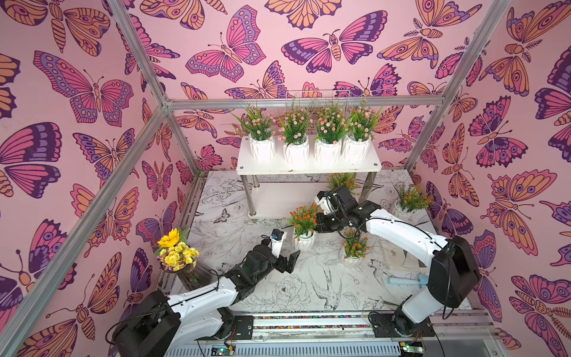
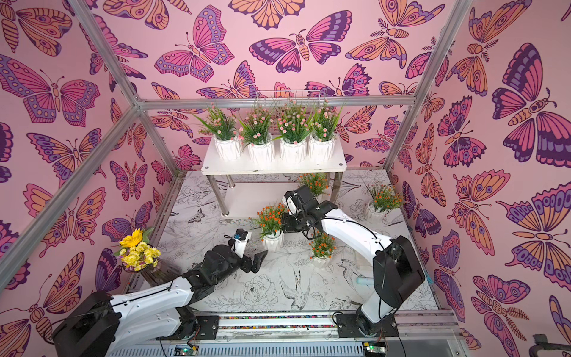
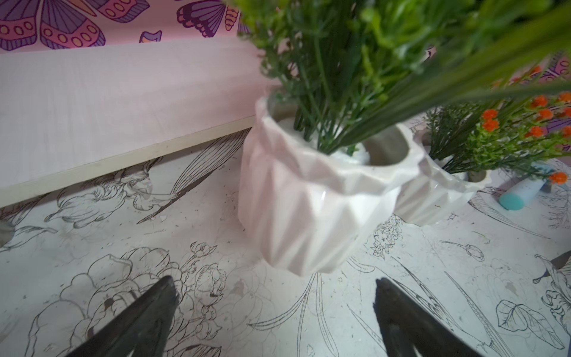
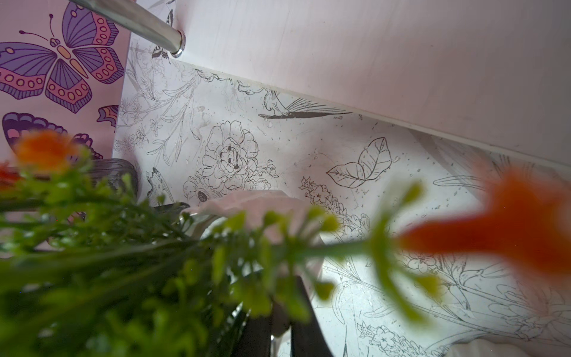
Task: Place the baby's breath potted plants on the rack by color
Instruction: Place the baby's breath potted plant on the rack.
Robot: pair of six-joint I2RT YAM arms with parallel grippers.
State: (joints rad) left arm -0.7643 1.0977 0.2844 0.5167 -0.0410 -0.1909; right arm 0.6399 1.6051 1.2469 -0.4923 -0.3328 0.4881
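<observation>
Now my right gripper (image 4: 279, 315) pinches the rim of an orange-flowered pot (image 1: 304, 241) just in front of the rack (image 1: 309, 168). My left gripper (image 3: 275, 282) gapes wide. Next, I judge, a careful handover to my left gripper.

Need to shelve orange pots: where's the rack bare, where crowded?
The lower shelf shows bare from its left legs to the middle; its right end is hidden by the right arm. The top shelf is full with four pink plants.
</observation>
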